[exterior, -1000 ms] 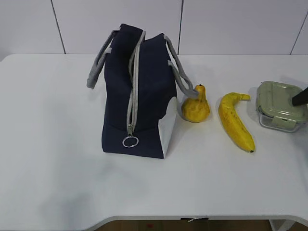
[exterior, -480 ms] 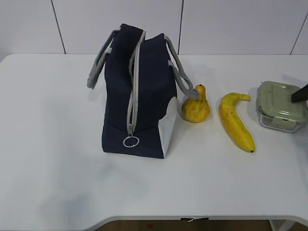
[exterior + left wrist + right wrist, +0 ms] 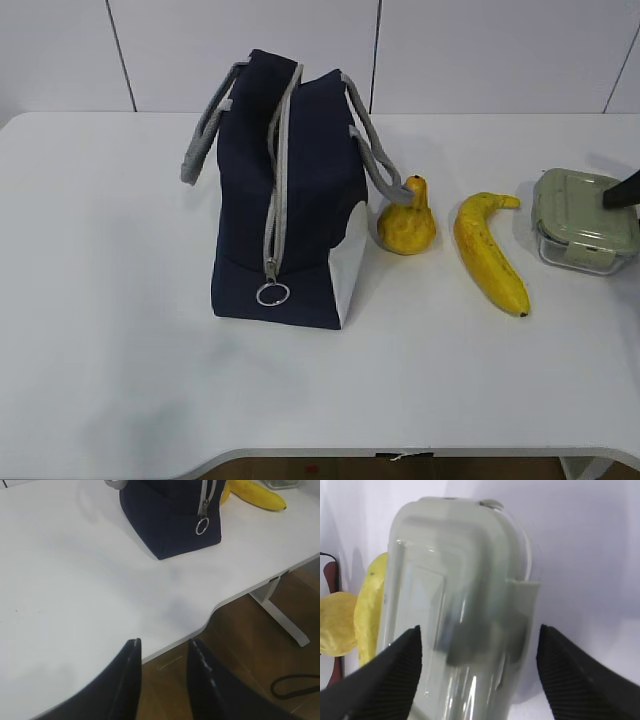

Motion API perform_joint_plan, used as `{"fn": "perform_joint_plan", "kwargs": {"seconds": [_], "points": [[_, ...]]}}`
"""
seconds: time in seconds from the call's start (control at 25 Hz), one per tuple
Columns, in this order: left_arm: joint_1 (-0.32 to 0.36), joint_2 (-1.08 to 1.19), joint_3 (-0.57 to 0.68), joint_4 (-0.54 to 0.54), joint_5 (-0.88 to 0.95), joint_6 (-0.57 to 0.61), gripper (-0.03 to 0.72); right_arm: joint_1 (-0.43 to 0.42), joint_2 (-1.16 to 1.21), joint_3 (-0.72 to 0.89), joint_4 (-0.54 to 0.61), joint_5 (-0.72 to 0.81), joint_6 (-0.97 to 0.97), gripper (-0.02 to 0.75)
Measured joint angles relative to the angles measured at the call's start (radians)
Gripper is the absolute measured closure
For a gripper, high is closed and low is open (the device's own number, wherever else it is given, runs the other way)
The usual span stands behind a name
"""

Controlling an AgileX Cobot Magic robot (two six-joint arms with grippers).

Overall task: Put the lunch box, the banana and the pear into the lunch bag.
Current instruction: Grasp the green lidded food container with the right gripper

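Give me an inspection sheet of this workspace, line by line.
Surface: white table, bare apart from the job's things.
Job's things: lunch bag upright, zipper open; pear beside the bag; banana right of the pear; lunch box at the right edge, lid on.
Clutter: nothing seen.
Grippers: left gripper open, empty, above the table's front edge; right gripper open, fingers either side of the lunch box.
Cables: black cable on the floor.
Surroundings: white wall panels, wooden floor.
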Motion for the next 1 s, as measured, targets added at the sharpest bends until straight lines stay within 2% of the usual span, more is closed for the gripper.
{"fn": "perform_joint_plan", "kwargs": {"seconds": [0.8,1.0], "points": [[0.000,0.000,0.000,0.000,0.000,0.000,0.447,0.000,0.008,0.000,0.002,-0.017,0.002,0.174],[0.000,0.000,0.000,0.000,0.000,0.000,0.447,0.000,0.010,0.000,0.004,-0.017,0.002,0.214]]}}
